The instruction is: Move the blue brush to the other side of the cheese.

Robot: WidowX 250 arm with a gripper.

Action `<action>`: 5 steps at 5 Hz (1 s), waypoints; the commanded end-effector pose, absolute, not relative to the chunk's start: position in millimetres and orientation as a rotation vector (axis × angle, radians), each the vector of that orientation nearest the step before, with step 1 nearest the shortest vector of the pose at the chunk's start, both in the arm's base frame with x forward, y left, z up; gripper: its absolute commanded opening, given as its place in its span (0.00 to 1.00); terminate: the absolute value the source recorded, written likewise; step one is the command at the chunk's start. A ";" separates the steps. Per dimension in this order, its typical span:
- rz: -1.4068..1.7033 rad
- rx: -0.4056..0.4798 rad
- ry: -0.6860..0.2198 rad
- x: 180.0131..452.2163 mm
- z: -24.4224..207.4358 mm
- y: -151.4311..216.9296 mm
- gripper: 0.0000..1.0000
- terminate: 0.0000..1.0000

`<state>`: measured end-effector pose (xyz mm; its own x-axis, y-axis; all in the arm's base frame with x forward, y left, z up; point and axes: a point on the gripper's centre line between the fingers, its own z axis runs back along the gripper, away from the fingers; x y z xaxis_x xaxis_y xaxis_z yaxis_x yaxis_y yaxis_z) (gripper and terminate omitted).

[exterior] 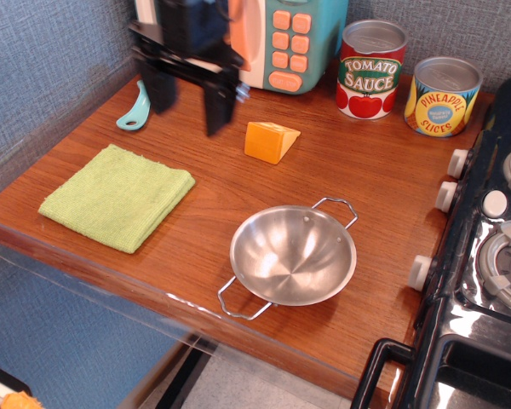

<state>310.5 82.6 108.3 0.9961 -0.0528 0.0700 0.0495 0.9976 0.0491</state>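
The blue brush (134, 111) lies at the back left of the wooden counter; only its looped handle end shows, its bristle end is hidden behind my gripper. My black gripper (189, 109) hangs over the counter just right of the brush, jaws open and empty, motion-blurred. The orange cheese wedge (270, 140) sits uncovered on the counter to the right of my gripper.
A green cloth (116, 196) lies front left. A steel bowl (293, 256) with wire handles sits front centre. A tomato sauce can (371, 69) and a pineapple can (443, 96) stand at the back right. A toy microwave (285, 38) stands behind; a toy stove (494, 247) lies right.
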 end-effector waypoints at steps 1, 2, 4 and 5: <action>0.246 0.078 -0.142 360.4 102.9 184.2 1.00 0.00; 0.329 0.083 -0.150 382.5 84.7 203.8 1.00 0.00; 0.390 0.091 -0.134 417.2 48.9 199.7 1.00 0.00; 0.390 0.124 -0.148 427.1 40.4 193.0 1.00 0.00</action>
<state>429.8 186.3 18.6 0.9218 0.3709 0.1130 -0.3817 0.9193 0.0965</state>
